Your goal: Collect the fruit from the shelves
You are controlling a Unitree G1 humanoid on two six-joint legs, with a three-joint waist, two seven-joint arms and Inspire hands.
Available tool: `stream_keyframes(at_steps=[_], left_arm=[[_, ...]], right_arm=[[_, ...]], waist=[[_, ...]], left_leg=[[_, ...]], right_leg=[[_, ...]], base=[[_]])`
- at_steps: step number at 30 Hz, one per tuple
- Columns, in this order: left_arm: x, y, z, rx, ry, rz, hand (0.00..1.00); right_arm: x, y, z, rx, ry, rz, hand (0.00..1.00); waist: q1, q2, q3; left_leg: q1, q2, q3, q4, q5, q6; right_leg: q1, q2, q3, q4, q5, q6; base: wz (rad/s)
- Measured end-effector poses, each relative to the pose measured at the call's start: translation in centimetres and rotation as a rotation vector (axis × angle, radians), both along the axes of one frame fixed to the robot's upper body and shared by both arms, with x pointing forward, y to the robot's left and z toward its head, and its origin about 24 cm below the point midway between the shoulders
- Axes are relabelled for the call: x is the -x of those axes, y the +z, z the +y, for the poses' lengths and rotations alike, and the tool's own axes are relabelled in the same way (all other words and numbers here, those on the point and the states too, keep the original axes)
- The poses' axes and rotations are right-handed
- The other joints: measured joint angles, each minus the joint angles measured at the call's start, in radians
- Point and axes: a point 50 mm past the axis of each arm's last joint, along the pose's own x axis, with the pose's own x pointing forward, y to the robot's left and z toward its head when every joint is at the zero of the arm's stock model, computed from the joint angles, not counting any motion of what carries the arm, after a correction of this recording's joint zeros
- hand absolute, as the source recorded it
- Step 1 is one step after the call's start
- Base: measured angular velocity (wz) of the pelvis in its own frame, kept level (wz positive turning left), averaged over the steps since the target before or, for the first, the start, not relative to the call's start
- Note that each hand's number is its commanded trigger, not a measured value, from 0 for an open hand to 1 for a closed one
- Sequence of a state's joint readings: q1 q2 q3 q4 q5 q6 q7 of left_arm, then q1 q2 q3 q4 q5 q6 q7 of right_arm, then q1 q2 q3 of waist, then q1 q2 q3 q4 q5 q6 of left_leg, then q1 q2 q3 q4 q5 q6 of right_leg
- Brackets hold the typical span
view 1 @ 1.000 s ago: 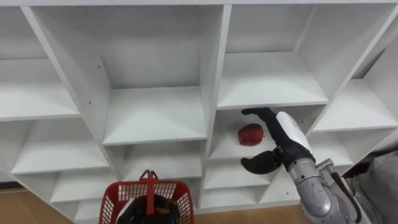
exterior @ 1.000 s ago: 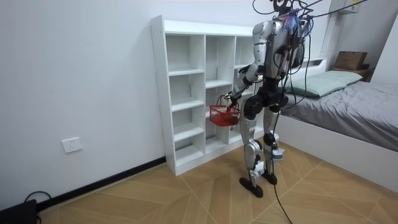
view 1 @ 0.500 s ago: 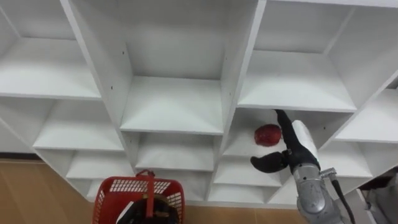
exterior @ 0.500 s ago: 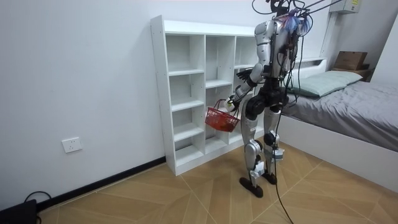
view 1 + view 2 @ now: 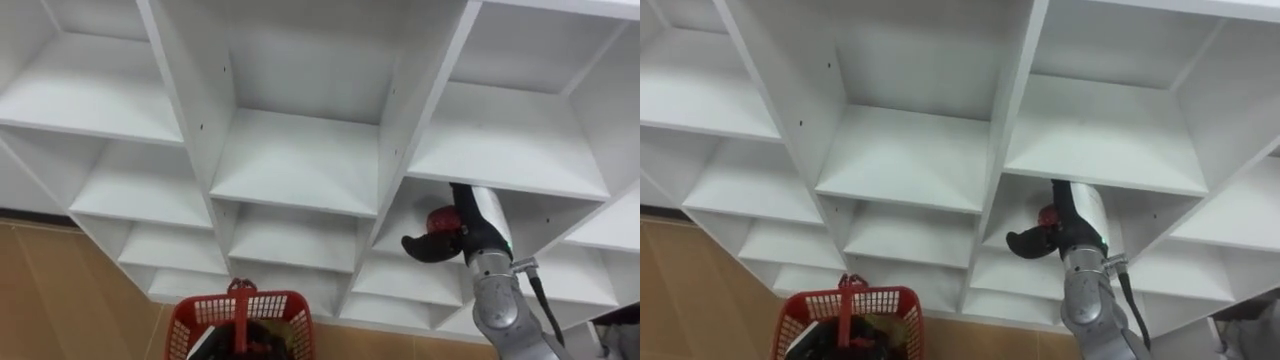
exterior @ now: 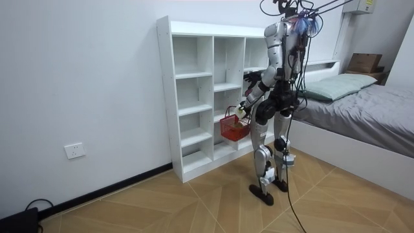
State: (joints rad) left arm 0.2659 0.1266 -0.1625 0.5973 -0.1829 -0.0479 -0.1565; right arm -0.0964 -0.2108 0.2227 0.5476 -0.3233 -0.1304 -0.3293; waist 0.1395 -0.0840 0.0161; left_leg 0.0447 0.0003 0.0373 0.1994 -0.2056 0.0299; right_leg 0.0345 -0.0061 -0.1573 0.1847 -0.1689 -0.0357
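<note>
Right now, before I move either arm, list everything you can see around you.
shelf unit: one, white, open compartments, against the wall in front of the robot.
fruit: one, red, in a compartment right of the middle column.
basket: one, red, hanging from the left hand below the shelves; contents too dark to tell.
bed: one, grey bedding, at the room view's right.
cardboard box: one, brown, beyond the bed's head.
wall socket: one, white, low on the wall.
left hand: closed on the basket's handle.
right hand: at the fruit, reaching into its compartment.
</note>
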Motion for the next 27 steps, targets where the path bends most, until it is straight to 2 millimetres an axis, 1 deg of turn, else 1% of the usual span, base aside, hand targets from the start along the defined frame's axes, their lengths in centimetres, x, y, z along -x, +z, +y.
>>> stream_keyframes(at_steps=[5, 7, 10, 20, 27], left_arm=[[0.14, -0.02, 0.06, 0.004, -0.008, 0.003, 1.0], [0.24, -0.02, 0.16, 0.002, -0.008, 0.005, 1.0], [0.48, -0.04, 0.22, 0.001, -0.007, 0.009, 1.0], [0.74, -0.1, 0.32, 0.0, -0.004, 0.016, 1.0], [0.67, -0.03, 0.42, 0.013, -0.011, 0.012, 1.0]], right_arm=[[0.13, -0.19, -0.44, 0.015, -0.005, 0.012, 0.0], [0.2, -0.31, -0.52, 0.018, -0.011, 0.015, 0.0], [0.23, -0.34, -0.59, 0.021, -0.02, 0.011, 0.0], [0.27, -0.39, -0.72, 0.026, -0.035, 0.004, 0.0], [0.3, -0.44, -0.74, 0.029, -0.035, 0.005, 0.0]], waist=[[0.0, -0.001, -0.001], [0.0, -0.005, -0.0052], [0.0, -0.007, -0.0078], [0.003, -0.008, -0.0072], [0.003, -0.014, -0.0029]], left_leg=[[-0.003, -0.002, -0.011, 0.005, 0.0, 0.0], [-0.008, -0.002, -0.013, 0.006, 0.0, 0.0], [-0.015, -0.002, -0.016, 0.009, 0.0, 0.0], [-0.029, -0.002, -0.017, 0.015, 0.0, 0.0], [-0.036, -0.003, -0.02, 0.021, 0.0, 0.0]], right_leg=[[-0.005, -0.003, -0.011, -0.001, -0.002, 0.001], [-0.011, -0.003, -0.014, 0.001, -0.002, 0.0], [-0.013, -0.003, -0.02, 0.004, -0.001, -0.001], [-0.015, -0.004, -0.023, 0.003, -0.001, -0.001], [-0.018, -0.005, -0.027, 0.003, -0.001, 0.0]], base=[[0.06], [0.02], [0.03], [0.0], [0.0]])
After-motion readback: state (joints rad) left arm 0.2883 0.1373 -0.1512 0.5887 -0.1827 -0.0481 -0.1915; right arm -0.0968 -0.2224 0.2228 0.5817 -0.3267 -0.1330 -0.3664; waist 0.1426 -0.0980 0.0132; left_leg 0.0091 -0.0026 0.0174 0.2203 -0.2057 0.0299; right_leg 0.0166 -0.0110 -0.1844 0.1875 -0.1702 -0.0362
